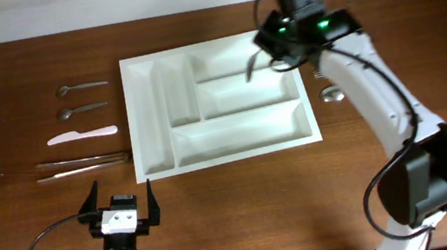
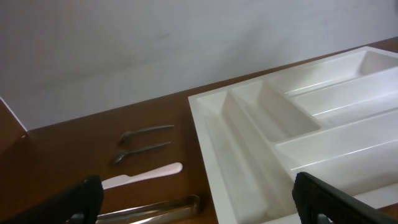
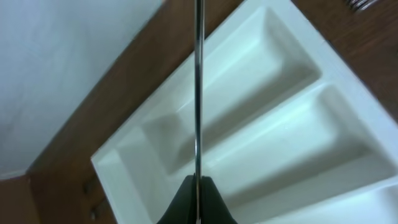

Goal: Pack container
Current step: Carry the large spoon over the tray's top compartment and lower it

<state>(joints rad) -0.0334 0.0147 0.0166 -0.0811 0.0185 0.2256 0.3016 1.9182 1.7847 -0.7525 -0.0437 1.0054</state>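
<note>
The white cutlery tray [image 1: 242, 131] lies mid-table, and every compartment I can see is empty. My right gripper [image 1: 270, 48] hovers over the tray's far right part, shut on a thin metal utensil [image 1: 250, 67]. In the right wrist view the jaws [image 3: 198, 186] pinch the utensil's narrow shaft [image 3: 198, 93] above the tray [image 3: 280, 93]; its head is hidden. My left gripper [image 1: 122, 211] is open and empty, near the front edge below the tray's left corner. In the left wrist view its fingers [image 2: 199, 199] frame the tray's left end [image 2: 249, 124].
Left of the tray lie two small spoons [image 1: 82, 87] [image 1: 85, 109], a white knife [image 1: 80, 135] and metal tongs [image 1: 84, 164]. The left wrist view also shows the spoons [image 2: 146, 130], knife [image 2: 143, 176] and tongs [image 2: 155, 208]. Another metal utensil [image 1: 331, 92] lies right of the tray.
</note>
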